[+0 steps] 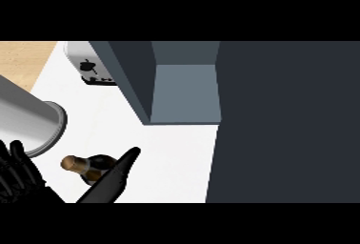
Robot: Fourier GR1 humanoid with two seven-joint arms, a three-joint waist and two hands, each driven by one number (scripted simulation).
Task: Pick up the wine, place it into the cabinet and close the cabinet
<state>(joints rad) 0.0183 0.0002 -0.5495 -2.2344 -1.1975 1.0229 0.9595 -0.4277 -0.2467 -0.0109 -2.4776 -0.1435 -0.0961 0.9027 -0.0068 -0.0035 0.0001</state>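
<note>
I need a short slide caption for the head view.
Wine bottle stands on white counter before open cabinet.

white counter (pixel 175 157) under wine bottle (pixel 91 166)

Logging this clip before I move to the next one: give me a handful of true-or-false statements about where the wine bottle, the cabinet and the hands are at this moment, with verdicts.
1. The wine bottle stands on the white counter, outside the cabinet. True.
2. The cabinet is closed. False: its door stands open and the grey inside shows.
3. The left hand shows at the view's lower left, left of the bottle. True.
4. The bottle is capped with a red screw top. False: its top is brown, like a cork.
5. A toaster sits at the counter's far end, left of the cabinet. True.
6. The bottle lies on the cabinet's shelf. False: it is on the counter, near the hand.
</note>
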